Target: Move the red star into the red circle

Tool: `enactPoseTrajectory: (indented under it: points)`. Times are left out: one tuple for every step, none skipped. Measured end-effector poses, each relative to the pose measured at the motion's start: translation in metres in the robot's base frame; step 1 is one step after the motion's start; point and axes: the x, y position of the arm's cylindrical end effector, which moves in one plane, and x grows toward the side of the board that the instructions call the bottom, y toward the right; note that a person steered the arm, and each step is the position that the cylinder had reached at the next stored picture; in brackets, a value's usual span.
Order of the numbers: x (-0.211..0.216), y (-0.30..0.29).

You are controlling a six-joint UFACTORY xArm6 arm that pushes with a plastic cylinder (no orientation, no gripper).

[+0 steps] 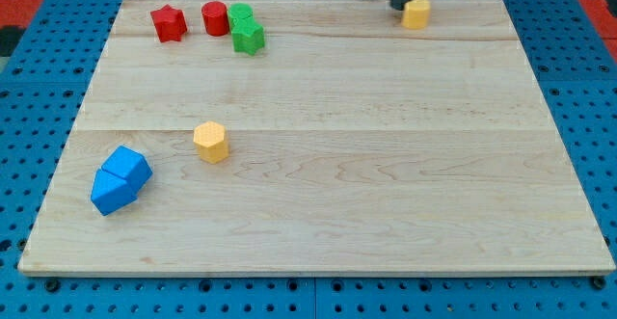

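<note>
The red star (169, 22) lies near the board's top left corner. The red circle (214, 17) stands just to its right, a small gap between them. My tip (398, 8) is at the view's top, right of centre, touching the left side of a yellow block (416, 13). It is far to the right of both red blocks.
A green circle (240, 14) and a green star (248, 37) sit right of the red circle, touching it. A yellow hexagon (211, 142) lies left of centre. Two blue blocks (120, 178) rest together at lower left. The wooden board (318, 194) sits on a blue pegboard.
</note>
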Motion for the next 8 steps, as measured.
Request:
enactPoseTrajectory:
  points:
    - [0.0, 0.037]
    - [0.011, -0.06]
    - [0.021, -0.157]
    - [0.115, -0.204]
    - [0.173, -0.265]
    - [0.162, -0.363]
    - [0.113, -0.421]
    - [0.077, -0.455]
